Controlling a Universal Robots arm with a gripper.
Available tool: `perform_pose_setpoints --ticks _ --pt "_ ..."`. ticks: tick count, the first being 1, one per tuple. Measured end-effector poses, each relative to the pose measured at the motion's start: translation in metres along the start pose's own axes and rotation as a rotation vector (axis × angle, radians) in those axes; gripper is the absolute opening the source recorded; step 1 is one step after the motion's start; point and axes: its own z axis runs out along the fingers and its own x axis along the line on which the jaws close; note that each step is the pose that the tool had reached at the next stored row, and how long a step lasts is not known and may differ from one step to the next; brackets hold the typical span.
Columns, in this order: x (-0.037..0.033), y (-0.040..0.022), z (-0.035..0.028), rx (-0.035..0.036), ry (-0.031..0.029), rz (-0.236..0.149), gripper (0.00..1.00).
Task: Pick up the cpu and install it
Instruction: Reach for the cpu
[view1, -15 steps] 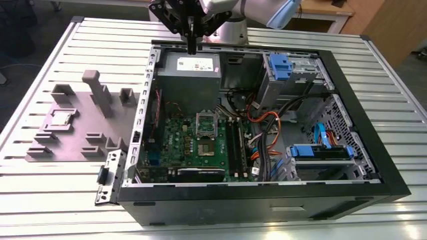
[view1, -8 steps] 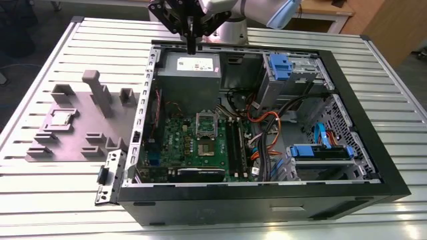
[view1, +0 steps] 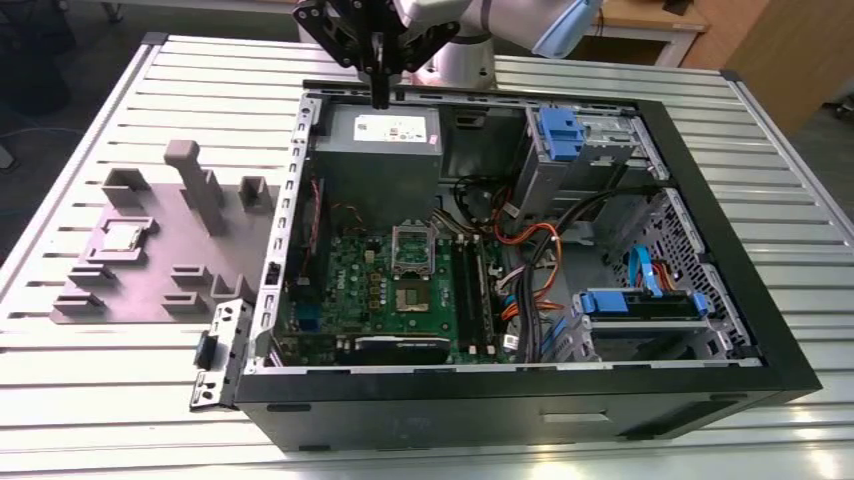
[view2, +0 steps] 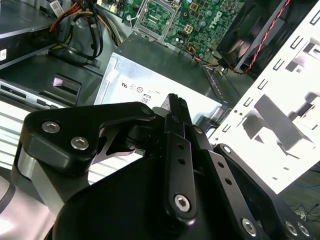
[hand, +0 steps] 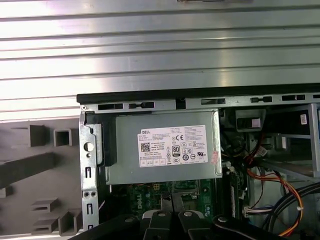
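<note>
While hand (view1: 382, 98) hangs clenched over case (view1: 467, 410) | cpu (view1: 123, 234) well apart, on grey holder (view1: 140, 295)

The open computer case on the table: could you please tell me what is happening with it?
The arm's gripper hangs shut and empty over the power supply in the case. The cpu lies on the grey holder beside the case, on the exterior view's left, not yet picked up. The socket sits on the motherboard, away from the gripper.
</note>
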Motion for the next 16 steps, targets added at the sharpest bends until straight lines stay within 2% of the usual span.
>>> perform_pose_setpoints --ticks 16 --pt "0.0065 -0.0005 0.0 0.0 0.0 0.0 0.14"
